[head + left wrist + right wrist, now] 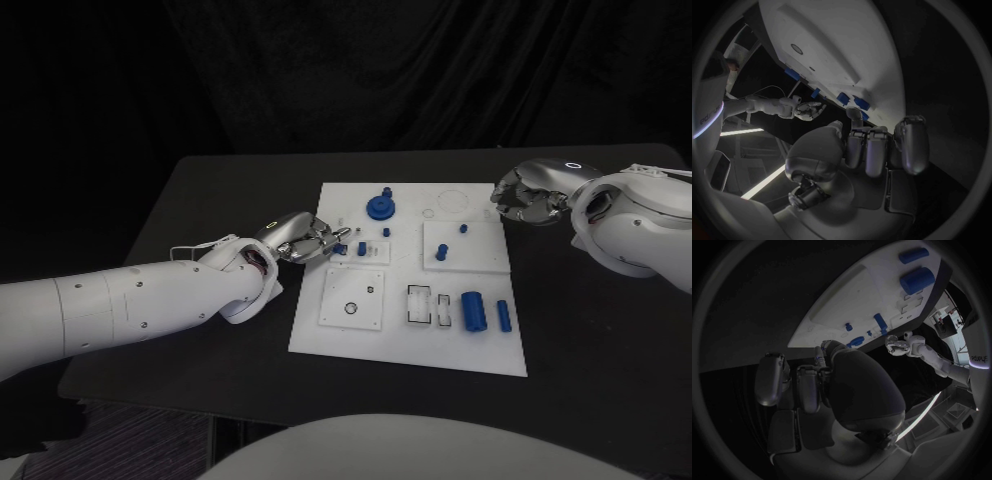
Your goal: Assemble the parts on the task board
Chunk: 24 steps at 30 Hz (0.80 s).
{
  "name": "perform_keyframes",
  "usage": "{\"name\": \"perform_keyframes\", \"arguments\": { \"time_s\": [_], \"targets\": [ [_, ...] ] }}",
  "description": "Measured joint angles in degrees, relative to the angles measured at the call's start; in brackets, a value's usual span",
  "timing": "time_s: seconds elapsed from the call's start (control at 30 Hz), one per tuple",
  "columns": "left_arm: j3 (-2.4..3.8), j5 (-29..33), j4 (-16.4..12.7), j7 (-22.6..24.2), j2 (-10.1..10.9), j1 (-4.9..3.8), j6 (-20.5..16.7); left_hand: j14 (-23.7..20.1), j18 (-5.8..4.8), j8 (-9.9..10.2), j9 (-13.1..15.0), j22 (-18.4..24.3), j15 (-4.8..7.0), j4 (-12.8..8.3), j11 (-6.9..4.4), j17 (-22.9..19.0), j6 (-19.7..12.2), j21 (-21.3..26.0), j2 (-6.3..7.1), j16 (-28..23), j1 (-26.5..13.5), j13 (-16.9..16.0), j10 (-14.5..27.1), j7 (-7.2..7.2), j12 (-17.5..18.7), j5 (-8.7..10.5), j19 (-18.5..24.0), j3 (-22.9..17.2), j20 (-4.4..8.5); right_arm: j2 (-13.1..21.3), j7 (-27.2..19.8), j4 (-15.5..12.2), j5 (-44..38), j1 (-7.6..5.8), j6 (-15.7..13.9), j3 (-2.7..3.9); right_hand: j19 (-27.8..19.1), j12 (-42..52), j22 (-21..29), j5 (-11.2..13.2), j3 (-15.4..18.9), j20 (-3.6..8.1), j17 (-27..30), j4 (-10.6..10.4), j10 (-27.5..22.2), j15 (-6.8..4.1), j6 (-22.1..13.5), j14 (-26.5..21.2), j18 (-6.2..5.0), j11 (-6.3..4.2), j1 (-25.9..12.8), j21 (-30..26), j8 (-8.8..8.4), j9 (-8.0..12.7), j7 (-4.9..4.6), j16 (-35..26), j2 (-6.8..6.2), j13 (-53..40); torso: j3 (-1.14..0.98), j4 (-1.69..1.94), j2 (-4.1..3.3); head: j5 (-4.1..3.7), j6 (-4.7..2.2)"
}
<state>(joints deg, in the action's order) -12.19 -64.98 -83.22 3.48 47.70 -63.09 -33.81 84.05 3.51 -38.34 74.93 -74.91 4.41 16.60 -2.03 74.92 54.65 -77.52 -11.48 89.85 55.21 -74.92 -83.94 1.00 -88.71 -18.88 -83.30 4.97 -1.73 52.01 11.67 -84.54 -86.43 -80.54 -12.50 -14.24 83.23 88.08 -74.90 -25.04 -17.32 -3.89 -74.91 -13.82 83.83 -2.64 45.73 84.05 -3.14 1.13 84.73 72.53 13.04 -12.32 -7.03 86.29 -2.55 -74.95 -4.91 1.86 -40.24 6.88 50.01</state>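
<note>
Left hand (300, 240) at task board (411, 345) edge, empty, beside blue part (339, 248)

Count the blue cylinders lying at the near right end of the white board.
2. A thick blue cylinder lies beside the rectangular slots, and a thinner blue cylinder lies just right of it, near the white task board's right edge. Smaller blue pieces sit farther up; some may be hidden.

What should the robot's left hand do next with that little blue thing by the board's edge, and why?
Probably draw the left hand back to the left, away from the sub-plate beside it. Its fingertips seem to be empty, above a small blue part that lies on the sub-plate near the board's left edge.
</note>
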Motion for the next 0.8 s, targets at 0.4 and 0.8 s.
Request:
{"name": "perform_keyframes", "arguments": {
  "time_s": [0.4, 0.8],
  "targets": [
    [-0.02, 2.61, -2.56, -1.80, 5.19, -3.21, 3.45, 0.00, -0.01, 6.08, 0.00, 0.00, 0.00, 0.08, 0.00, 0.00, -5.01, -2.52, 5.00, 0.00, 11.83, 0.00, 0.00, 0.54, -1.14, -2.25, -0.38, 0.07, -0.23, -0.08, 0.15, 0.29, 0.00, 0.01, 0.12, 0.00, -0.20, 0.00, 0.00, 0.00, 0.00, 0.20, 0.00, 0.00, 0.00, 0.00, 0.00, 0.00, 0.00, 0.00, 0.00, -0.32, 0.00, 0.07, 0.00, 0.00, 0.00, 0.01, 0.01, 0.03, 0.01, -0.18, 0.00],
    [0.01, 16.15, 0.30, -4.90, 3.96, -5.71, 17.48, -0.13, 0.00, 17.07, -8.90, 0.00, -0.79, 0.14, 1.40, 0.00, -6.02, -2.51, 5.65, 0.00, 16.21, -0.03, -0.05, 2.42, -1.18, -1.36, -0.78, 0.51, -0.83, -0.27, 0.38, 0.39, 0.00, 0.02, 0.45, 0.00, -0.20, 0.00, -0.04, 0.00, 0.00, 0.20, 0.00, 0.00, 0.00, 0.00, 0.00, 0.00, 0.00, 0.00, 0.00, -0.32, 0.00, 0.06, 0.00, 0.00, 0.00, 0.02, -0.24, -0.10, 0.19, 0.19, 0.00]
  ]
}}
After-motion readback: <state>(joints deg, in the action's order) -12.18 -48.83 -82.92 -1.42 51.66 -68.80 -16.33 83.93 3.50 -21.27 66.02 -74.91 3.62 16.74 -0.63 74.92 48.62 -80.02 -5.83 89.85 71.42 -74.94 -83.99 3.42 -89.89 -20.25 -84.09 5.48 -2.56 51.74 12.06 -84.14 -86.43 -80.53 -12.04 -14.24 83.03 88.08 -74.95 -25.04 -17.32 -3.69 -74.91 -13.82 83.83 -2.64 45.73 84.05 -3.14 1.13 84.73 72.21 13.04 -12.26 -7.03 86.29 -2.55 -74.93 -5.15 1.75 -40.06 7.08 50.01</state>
